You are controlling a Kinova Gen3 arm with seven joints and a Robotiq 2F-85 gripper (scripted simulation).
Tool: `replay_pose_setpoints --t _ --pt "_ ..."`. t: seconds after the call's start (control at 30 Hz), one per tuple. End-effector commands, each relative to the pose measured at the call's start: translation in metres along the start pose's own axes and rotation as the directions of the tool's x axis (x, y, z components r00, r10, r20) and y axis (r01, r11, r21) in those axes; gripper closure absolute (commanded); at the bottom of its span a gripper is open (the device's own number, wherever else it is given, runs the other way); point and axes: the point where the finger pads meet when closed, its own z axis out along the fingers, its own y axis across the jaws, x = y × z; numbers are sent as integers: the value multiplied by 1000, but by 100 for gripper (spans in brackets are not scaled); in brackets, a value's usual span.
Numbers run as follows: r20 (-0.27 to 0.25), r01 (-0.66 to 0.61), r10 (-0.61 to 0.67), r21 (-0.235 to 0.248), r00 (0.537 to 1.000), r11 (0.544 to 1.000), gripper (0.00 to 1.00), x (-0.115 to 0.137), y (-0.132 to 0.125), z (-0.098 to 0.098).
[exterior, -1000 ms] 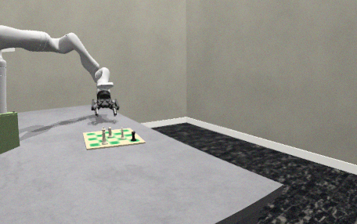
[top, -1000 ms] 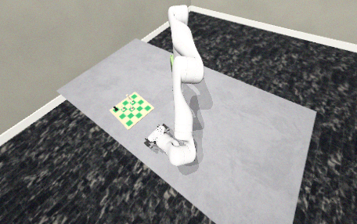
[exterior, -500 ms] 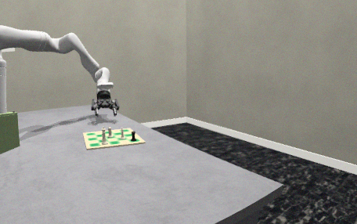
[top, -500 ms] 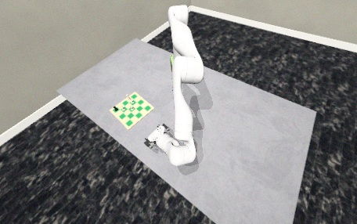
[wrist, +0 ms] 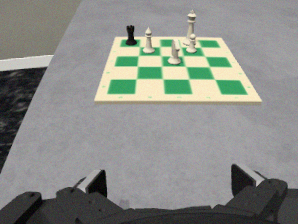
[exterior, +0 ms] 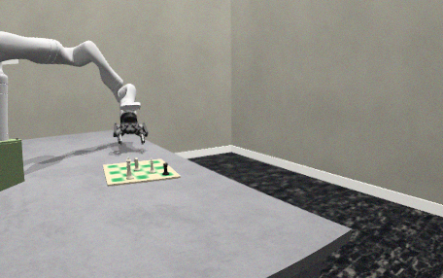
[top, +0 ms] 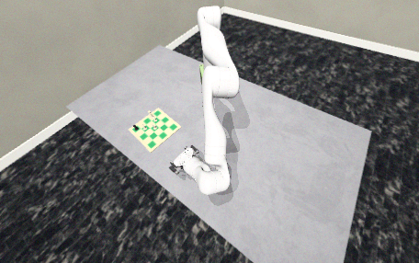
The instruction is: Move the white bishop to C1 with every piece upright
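White pieces crowd the green board point(wrist: 178, 87) at 12 o'clock; I cannot tell which is the bishop. The gripper point(exterior: 130, 130) hangs empty, fingers wide (they could bump neighbours over).

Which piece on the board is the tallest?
The white piece at the far right of the group. It stands well above the three shorter white pieces near it and the black piece.
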Motion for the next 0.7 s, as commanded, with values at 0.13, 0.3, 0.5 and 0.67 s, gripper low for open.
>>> replay_pose_setpoints --t 0.13,0.3,0.5,0.67 --pt "1 -1 1 1 1000 1000 0 1 -1 -1" --pt "1 -1 1 1 1000 1000 0 3 0 -3" --pt "1 -1 1 1 1000 1000 0 14 0 -12" --pt "1 -1 1 1 1000 1000 0 40 2 -32"
